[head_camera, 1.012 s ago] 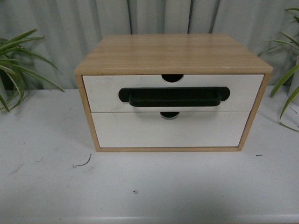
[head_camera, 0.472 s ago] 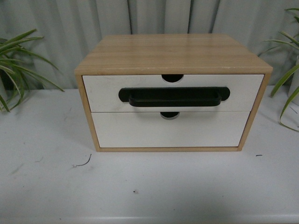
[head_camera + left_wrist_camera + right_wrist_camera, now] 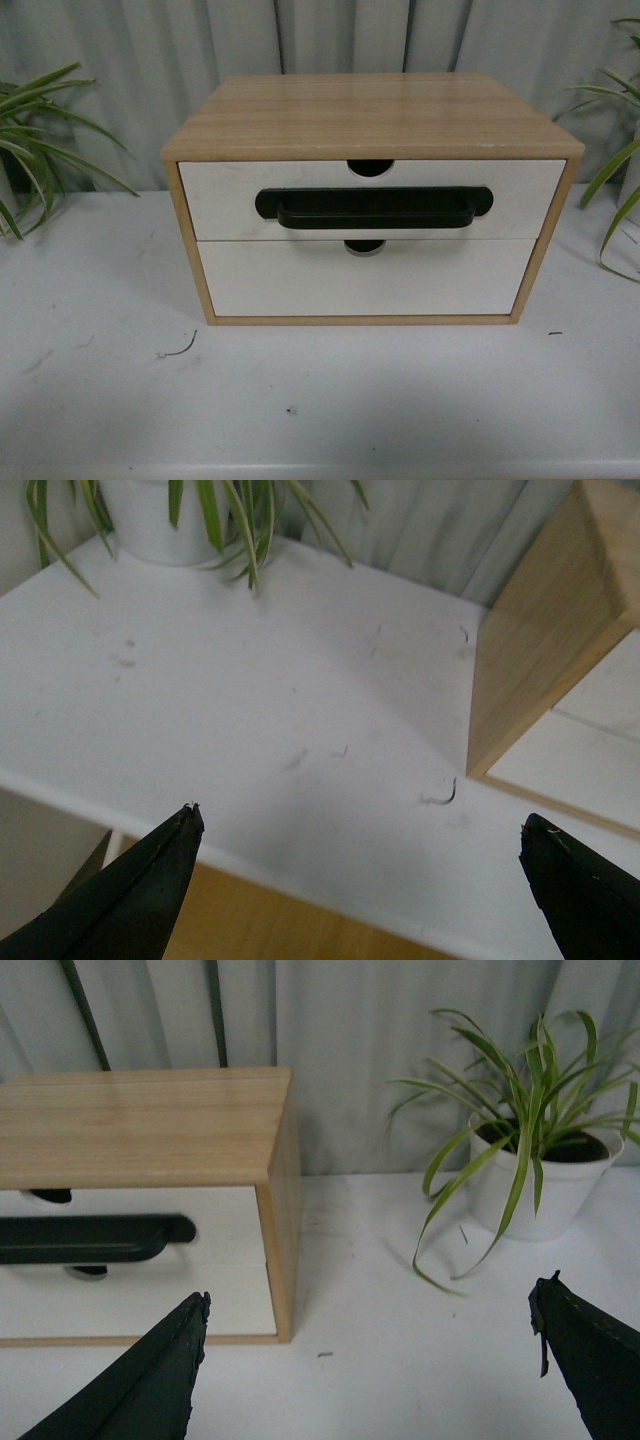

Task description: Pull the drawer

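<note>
Pale wood frames the small two-drawer cabinet (image 3: 370,115) in the front view, and nothing of note has changed over the last second; the drawer (image 3: 225,200), the upper of the two, with its long black bar handle (image 3: 372,208) and half-round notch (image 3: 371,167), sits flush and shut as before, so the pull has not begun; neither arm shows here. Below it lies the plain lower drawer front (image 3: 365,280); spider plants stand at the far left (image 3: 40,140) and far right (image 3: 615,190) of the white table (image 3: 320,400), well apart from the handle; nothing blocks the approach. In the left wrist view the left gripper (image 3: 360,818) hangs with jaws spread wide and empty over the table edge, beside the cabinet's left corner, a curl of debris (image 3: 440,795) lying on the tabletop. In the right wrist view the right gripper (image 3: 375,1292) is likewise wide and empty, off the cabinet's right corner, with a white-potted plant (image 3: 540,1175) near; it seems the better placed to reach the handle's right end.
</note>
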Robot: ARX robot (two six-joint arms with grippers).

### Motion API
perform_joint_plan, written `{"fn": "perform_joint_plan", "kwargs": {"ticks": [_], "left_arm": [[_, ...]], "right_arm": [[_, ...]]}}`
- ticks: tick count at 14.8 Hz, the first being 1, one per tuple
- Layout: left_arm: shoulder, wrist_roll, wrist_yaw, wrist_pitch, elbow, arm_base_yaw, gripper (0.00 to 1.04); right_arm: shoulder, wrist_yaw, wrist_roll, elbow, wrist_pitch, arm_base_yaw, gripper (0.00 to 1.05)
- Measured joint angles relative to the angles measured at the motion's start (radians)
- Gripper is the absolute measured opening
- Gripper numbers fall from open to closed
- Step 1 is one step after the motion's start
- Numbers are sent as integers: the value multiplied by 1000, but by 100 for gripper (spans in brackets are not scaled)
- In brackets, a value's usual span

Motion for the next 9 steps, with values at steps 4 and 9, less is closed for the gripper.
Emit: {"fn": "perform_joint_plan", "kwargs": {"ticks": [4, 9], "left_arm": [[546, 63, 92, 306, 292, 5, 98], [831, 150, 156, 328, 569, -127, 98]], "right_arm": [[571, -14, -143, 364, 254, 63, 98], [793, -71, -278, 669, 190, 126, 98]]}}
